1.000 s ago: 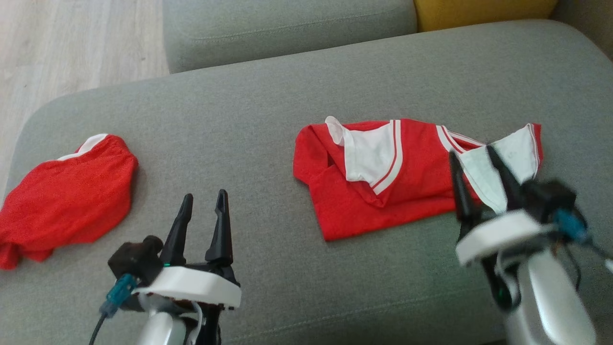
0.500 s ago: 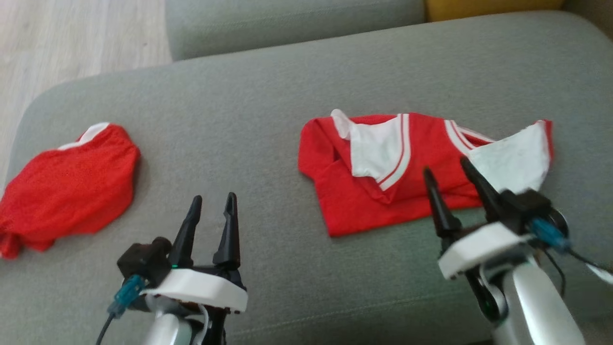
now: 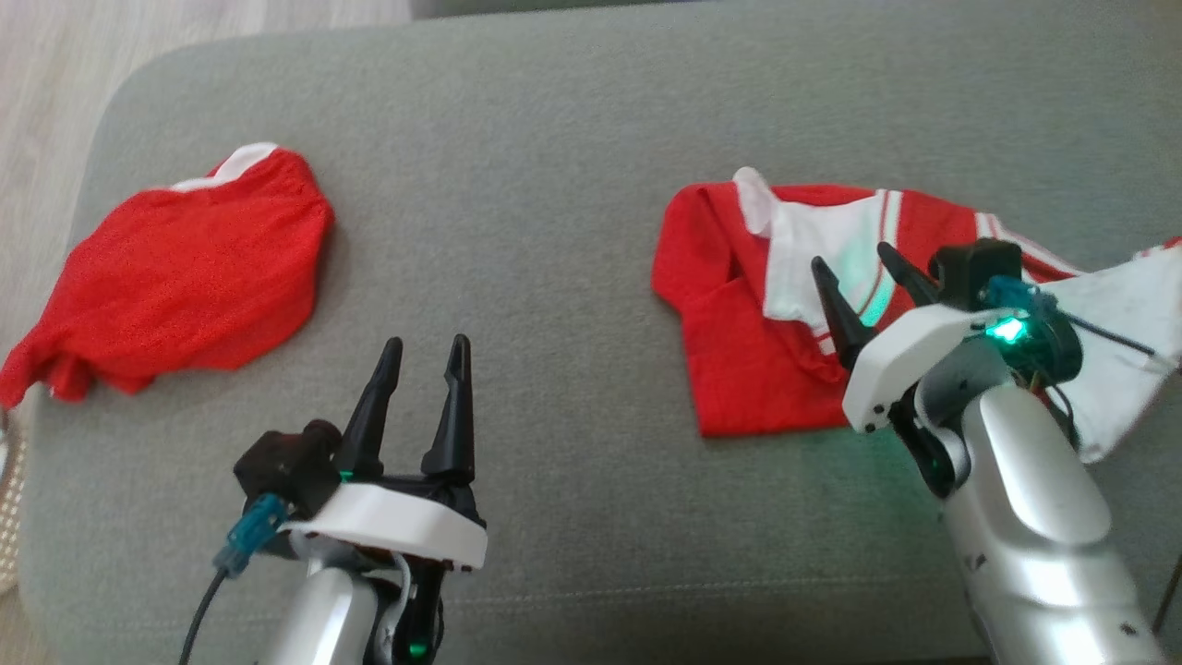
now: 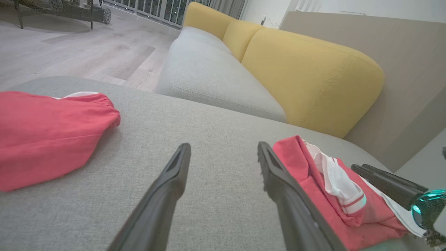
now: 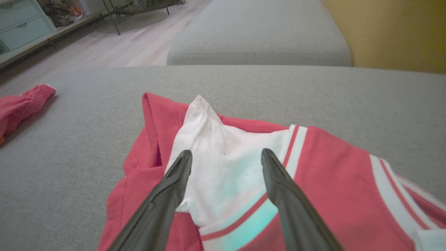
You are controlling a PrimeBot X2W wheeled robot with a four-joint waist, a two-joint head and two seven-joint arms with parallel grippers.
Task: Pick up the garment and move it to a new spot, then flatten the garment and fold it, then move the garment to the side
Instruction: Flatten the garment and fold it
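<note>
Grey sofa (image 3: 572, 139): red shirt (image 3: 739, 388) rt, red shorts (image 3: 185, 277) lt; both jaws wide, empty.

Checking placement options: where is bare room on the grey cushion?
Bare grey fabric cushion lies between the crumpled red garment and the red-and-white striped shirt, and beyond both. Crowded at right: the open right gripper sits over that shirt.

Silver arms (image 3: 1025, 480) bear white plates (image 3: 388, 531), black-fingered left tool (image 3: 428, 341) and right tool (image 3: 850, 256).
</note>
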